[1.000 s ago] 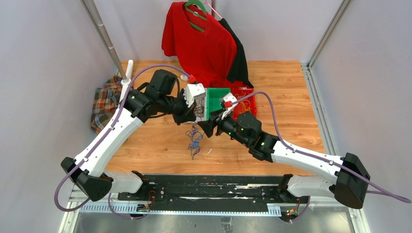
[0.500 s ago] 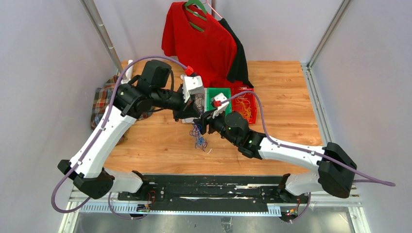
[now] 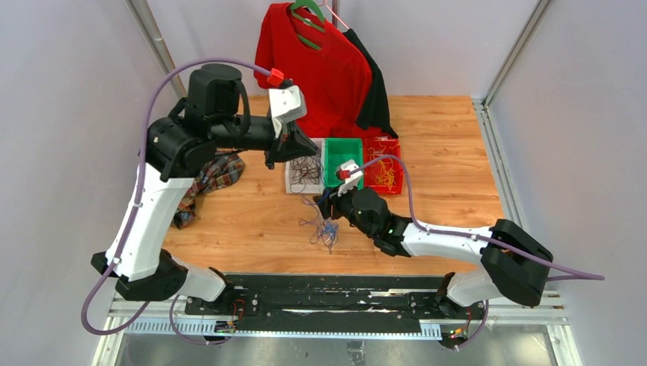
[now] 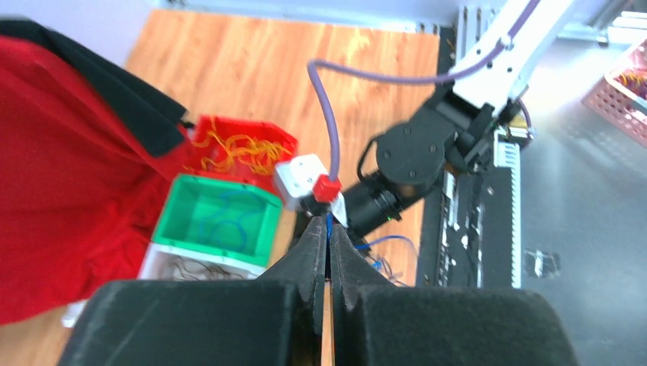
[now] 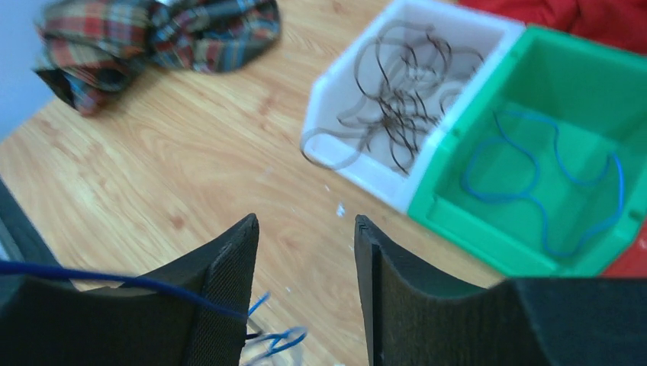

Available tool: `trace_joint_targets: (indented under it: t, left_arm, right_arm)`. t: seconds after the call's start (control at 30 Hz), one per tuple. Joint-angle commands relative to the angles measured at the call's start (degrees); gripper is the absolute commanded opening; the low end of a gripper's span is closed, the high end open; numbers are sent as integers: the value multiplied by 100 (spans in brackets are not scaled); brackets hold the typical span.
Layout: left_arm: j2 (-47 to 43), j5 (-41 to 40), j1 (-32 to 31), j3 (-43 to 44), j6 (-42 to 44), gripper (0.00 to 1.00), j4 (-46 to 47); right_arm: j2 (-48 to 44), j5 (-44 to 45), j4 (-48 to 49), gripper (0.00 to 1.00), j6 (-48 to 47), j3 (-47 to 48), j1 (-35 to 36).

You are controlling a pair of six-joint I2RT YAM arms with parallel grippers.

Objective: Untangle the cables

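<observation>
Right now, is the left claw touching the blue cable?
Touching. The left wrist view shows the left claw shut, with the blue cable pinched and sticking out from between its closed jaws.

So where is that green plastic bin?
In the top view, the green plastic bin sits mid-table, between the white plastic bin and the red plastic bin.

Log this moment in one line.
left pincer: shut on blue cable, held high | right pincer: open, low beside cable tangle | cable tangle: hanging above table | task: not yet done
</observation>
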Motion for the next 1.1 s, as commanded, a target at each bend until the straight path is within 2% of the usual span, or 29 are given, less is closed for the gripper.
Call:
trace_joint_targets:
  t: [0.0, 0.3, 0.43, 0.7, 0.9, 1.07]
  left_arm:
    - [103, -129, -19, 815, -21, 1, 161]
    - [540, -724, -26, 2046, 133, 0, 172]
    - [663, -765, -26, 2136, 128, 0, 169]
    - [915, -756, -79, 1429, 224, 1, 276]
    - [1230, -1024, -88, 314, 427, 0, 1041]
    - [1866, -1254, -79, -113, 465, 0, 1745]
  right_arm:
    - [-126, 405, -22, 49, 89, -554, -130]
    - [-233, 846, -30, 45, 114, -1374, -190]
    - [-335, 907, -74, 44, 172, -1605, -206]
    - [-1278, 1130, -569, 44, 135, -1676, -294]
    - [-2347, 1930, -1409, 46, 141, -1581, -599]
    - [-2941, 2422, -1934, 46, 182, -1492, -954]
